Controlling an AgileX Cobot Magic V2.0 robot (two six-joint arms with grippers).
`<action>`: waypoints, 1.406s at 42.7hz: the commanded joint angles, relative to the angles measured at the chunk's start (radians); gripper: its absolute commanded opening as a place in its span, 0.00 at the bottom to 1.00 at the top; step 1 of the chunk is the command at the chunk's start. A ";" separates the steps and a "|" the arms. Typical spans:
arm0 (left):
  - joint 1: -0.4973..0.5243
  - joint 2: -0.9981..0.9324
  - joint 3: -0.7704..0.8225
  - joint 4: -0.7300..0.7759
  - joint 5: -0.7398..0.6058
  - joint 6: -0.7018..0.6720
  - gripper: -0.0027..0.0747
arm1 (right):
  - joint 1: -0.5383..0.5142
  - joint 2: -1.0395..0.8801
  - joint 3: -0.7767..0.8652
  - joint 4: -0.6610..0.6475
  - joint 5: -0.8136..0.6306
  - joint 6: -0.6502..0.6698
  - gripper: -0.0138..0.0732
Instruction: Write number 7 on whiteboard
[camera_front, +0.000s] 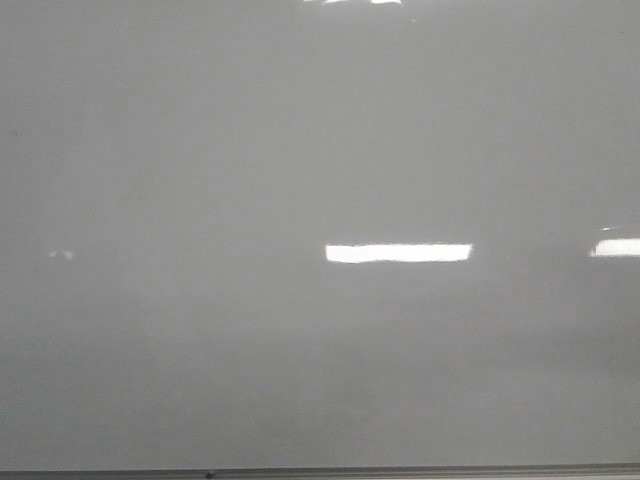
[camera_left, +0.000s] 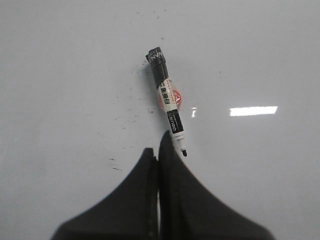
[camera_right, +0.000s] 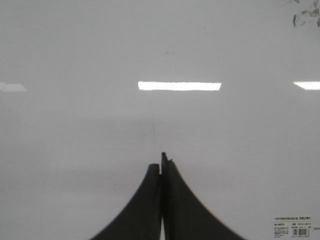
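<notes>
Looking down, we see our left claw (camera_left: 159, 150) and right claw (camera_right: 161, 167) both pressed together over the whiteboard (camera_front: 200, 150), a marker (camera_left: 167, 102) lying loose beside the left one, its tip uncapped.

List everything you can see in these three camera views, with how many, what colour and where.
whiteboard: one, glossy pale grey-white, fills all three views; grey edge strip along the bottom of the front view; no 7 drawn on it yet.
light reflections: several, bright white bars, on the board surface in every view.
marker: one, black and white barrel with a round red piece under it, uncapped, lying on the board just ahead of the left claw's tips, not held.
black smudges: a small cluster, in a corner of the right wrist view; fainter specks near the marker.
sticker: one, white printed label with a barcode, on the board in the right wrist view.
left claw: one, black, shut, empty.
right claw: one, black, shut, empty.
</notes>
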 joint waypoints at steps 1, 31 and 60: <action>0.000 -0.014 0.004 0.001 -0.088 -0.003 0.01 | 0.001 -0.011 -0.003 0.004 -0.083 0.000 0.08; 0.000 -0.014 0.004 0.001 -0.088 -0.003 0.01 | 0.001 -0.011 -0.003 0.004 -0.083 0.000 0.08; 0.000 -0.014 -0.028 -0.027 -0.241 -0.005 0.01 | 0.001 -0.011 -0.068 0.007 -0.128 0.000 0.08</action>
